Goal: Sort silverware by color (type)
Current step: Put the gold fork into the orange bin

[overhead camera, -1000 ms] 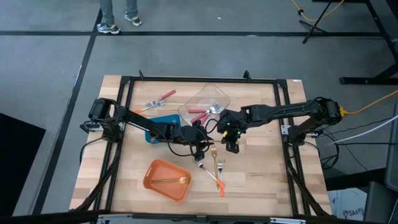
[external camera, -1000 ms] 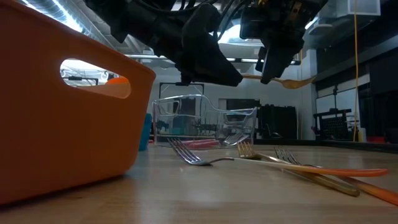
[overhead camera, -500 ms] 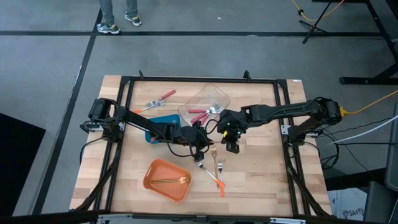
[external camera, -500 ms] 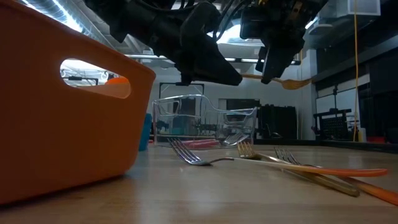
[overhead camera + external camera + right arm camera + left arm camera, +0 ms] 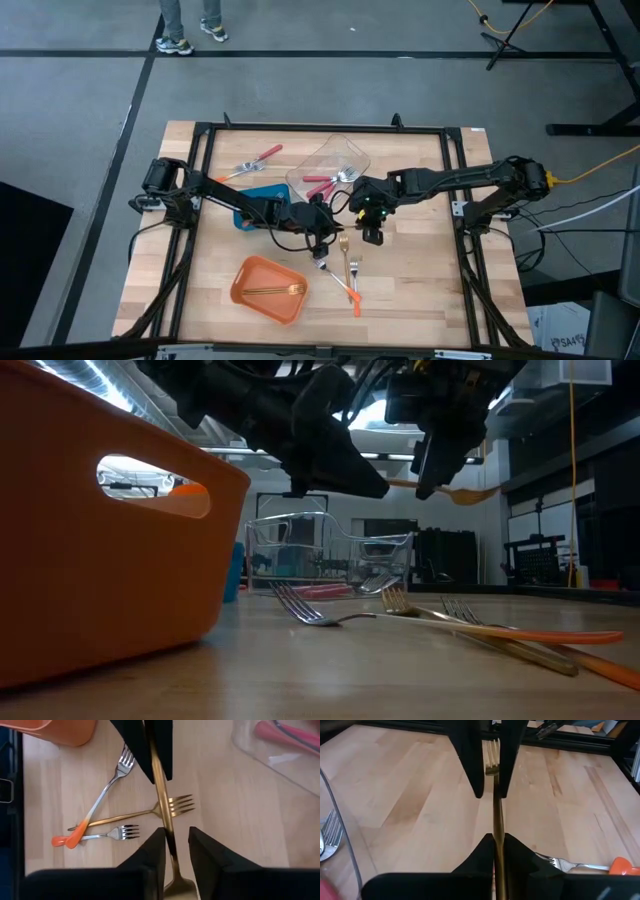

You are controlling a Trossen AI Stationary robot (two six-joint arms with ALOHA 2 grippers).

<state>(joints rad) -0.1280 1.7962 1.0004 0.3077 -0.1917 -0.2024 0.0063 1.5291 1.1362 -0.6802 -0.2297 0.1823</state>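
A gold fork (image 5: 455,488) hangs level in the air over the table's middle, between my two grippers. My left gripper (image 5: 498,840) reaches in from the left and is shut on the fork's handle. My right gripper (image 5: 177,832) comes down from the right. It is open a little, one finger on each side of the fork near its head. On the wood below lie another gold fork (image 5: 150,812) and two silver forks with orange handles (image 5: 105,795) (image 5: 100,835). More gold forks lie in the orange container (image 5: 250,285). My left gripper pinches the gold fork's handle (image 5: 498,827) between its two fingertips. The fingers come from the table's left, slanting slightly down, and lie along the fork. The fork is lifted clear and sticks out level toward the right. My right gripper's fingers stand apart about the fork; it runs close by one finger (image 5: 155,850), and I cannot tell if they touch.
A clear container (image 5: 345,152) at the far middle holds red-handled forks (image 5: 322,182). A blue container (image 5: 262,200) shows partly under my left arm. One red-handled fork (image 5: 255,160) lies at the far left. The near right wood is bare.
Both arms have kept their places. In the low view my right gripper's fingers have parted slightly about the gold fork, which stays level in the air.
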